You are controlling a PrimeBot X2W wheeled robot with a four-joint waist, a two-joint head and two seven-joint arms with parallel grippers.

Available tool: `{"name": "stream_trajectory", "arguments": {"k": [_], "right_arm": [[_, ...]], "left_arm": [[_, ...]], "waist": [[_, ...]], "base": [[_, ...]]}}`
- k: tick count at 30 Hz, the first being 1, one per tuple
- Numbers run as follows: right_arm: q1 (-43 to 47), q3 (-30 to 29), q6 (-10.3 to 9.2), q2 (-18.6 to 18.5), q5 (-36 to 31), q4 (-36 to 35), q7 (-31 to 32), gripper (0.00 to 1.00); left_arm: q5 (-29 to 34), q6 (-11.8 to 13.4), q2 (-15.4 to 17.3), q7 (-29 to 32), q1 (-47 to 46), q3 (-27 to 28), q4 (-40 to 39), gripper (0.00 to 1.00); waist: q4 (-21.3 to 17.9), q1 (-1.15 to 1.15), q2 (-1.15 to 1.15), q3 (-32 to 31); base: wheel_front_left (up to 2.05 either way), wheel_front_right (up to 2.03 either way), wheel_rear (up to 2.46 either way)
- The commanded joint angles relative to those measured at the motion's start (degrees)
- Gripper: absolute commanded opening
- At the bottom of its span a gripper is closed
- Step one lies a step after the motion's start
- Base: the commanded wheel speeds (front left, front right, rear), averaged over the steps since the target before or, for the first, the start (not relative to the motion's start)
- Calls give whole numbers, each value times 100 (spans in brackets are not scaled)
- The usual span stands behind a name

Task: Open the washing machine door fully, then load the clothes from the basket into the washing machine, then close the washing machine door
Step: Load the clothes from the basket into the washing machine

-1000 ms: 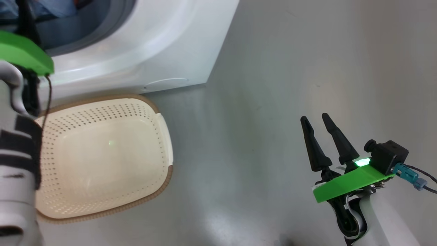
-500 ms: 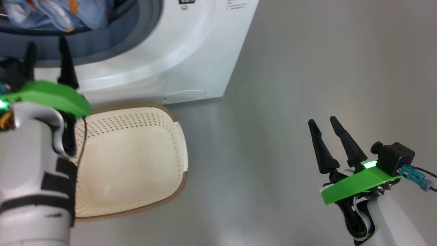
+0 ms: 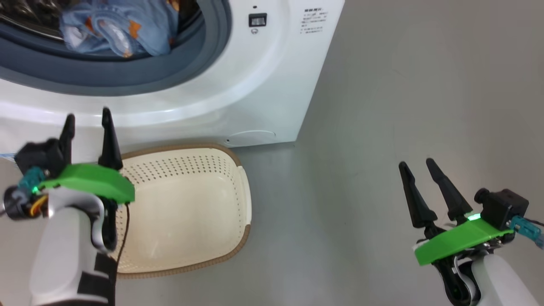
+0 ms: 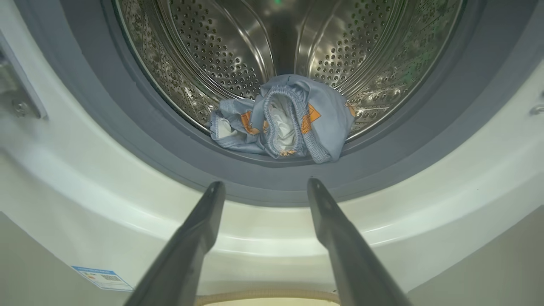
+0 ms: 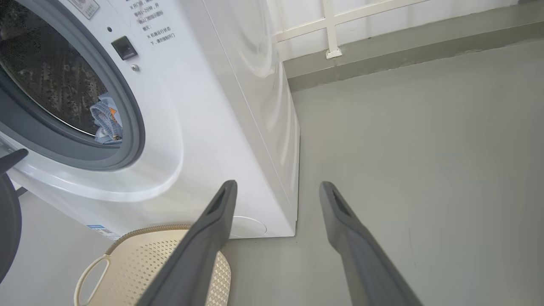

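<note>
The washing machine (image 3: 263, 85) stands with its round opening uncovered. Blue clothes (image 3: 117, 27) with orange prints lie in a heap at the front of the steel drum (image 4: 289, 119), also seen in the right wrist view (image 5: 106, 121). The cream basket (image 3: 238, 187) sits on the floor before the machine with nothing in it. My left gripper (image 3: 87, 119) is open and empty, hanging over the basket's far left edge and pointing at the machine's front below the grey gasket (image 4: 265, 185). My right gripper (image 3: 415, 165) is open and empty over bare floor to the right. A dark curved edge (image 5: 8, 221) at the left border looks like the washing machine door's rim.
Grey floor (image 3: 403, 85) spreads to the right of the machine. A wall with a white rail (image 5: 340, 25) runs behind it. A blue label sticker (image 4: 102, 278) marks the machine's lower front corner.
The head camera has tilted up, bringing the drum and the clothes into view. My left gripper has drawn back out of the drum opening to just over the basket. The right gripper has kept its pose.
</note>
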Motion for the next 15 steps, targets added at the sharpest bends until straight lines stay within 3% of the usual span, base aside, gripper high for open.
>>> {"name": "stream_trajectory", "arguments": {"k": [1,15], "right_arm": [[191,86,9,-90,-38,-96,-43,100],[516,110,9,-179,-26,-27,-43,100]], "left_arm": [[69,-14,144,-32,228,165,-251,100],[110,-15,43,-32,1725,218,-1184,100]], "waist": [[103,0,0,-149],[196,0,0,-846]], "base": [[0,0,0],[0,0,0]]}}
